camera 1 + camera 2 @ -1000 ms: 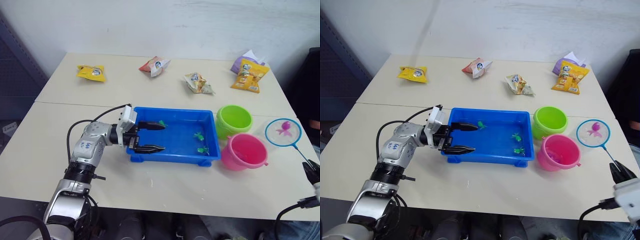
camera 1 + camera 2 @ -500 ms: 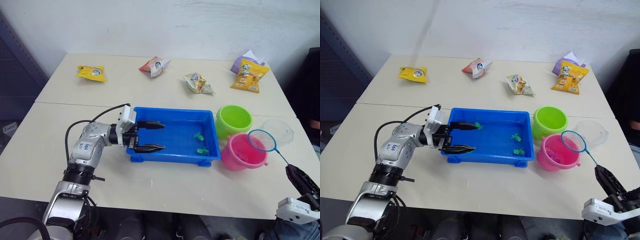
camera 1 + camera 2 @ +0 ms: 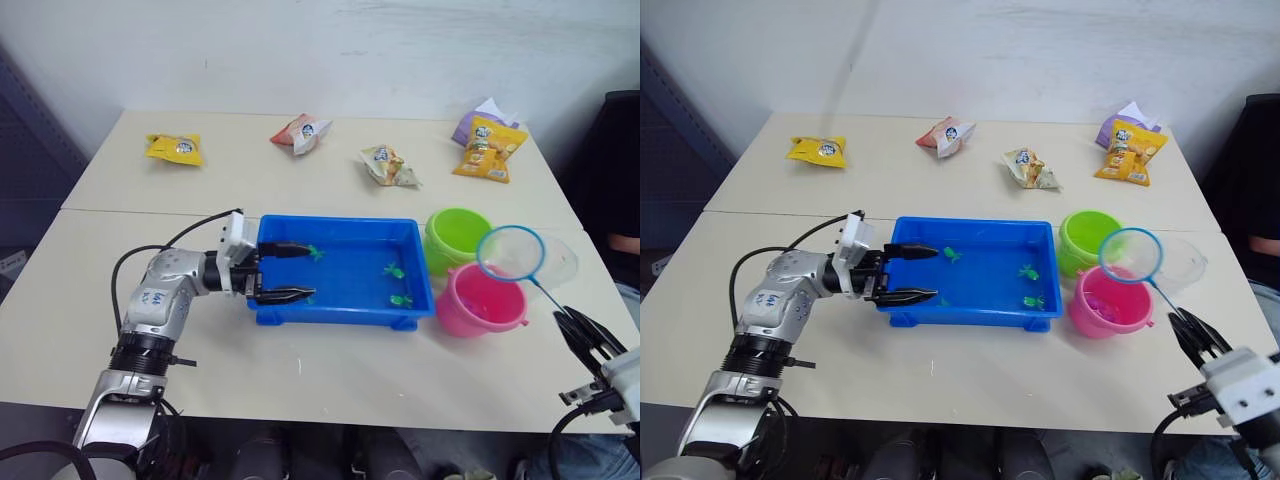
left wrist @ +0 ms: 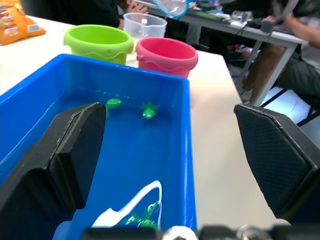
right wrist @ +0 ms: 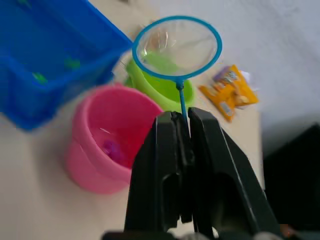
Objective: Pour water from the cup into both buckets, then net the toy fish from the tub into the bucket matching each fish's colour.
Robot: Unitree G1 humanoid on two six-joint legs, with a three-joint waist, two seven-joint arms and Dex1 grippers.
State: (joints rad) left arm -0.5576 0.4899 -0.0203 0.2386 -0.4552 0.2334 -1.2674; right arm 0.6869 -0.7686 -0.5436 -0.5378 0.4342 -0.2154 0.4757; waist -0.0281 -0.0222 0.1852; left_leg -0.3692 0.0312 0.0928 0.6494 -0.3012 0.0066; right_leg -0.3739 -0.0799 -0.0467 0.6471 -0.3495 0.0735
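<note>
The blue tub (image 3: 340, 312) sits mid-table with four green toy fish (image 3: 395, 270) in it. My left gripper (image 3: 305, 271) is open above the tub's left end. The lime green bucket (image 3: 458, 238) and pink bucket (image 3: 482, 300) stand right of the tub. My right gripper (image 3: 563, 317) is shut on the thin handle of the net (image 3: 510, 252). Its light blue hoop hangs empty over the pink bucket. A pink fish (image 5: 111, 148) lies inside that bucket. The clear cup (image 3: 562, 260) stands behind the hoop.
Snack packets lie along the table's far side: yellow (image 3: 172, 148), red and white (image 3: 300, 131), pale (image 3: 385, 165), orange (image 3: 485, 148) and purple (image 3: 470, 120). A seam (image 3: 130, 212) crosses the tabletop left of the tub. A seated person (image 4: 295, 60) is beyond the table's right end.
The net held a pink fish to the right of the pink bucket, tipped over that bucket, and now hangs empty above it. My left gripper stayed above the tub.
</note>
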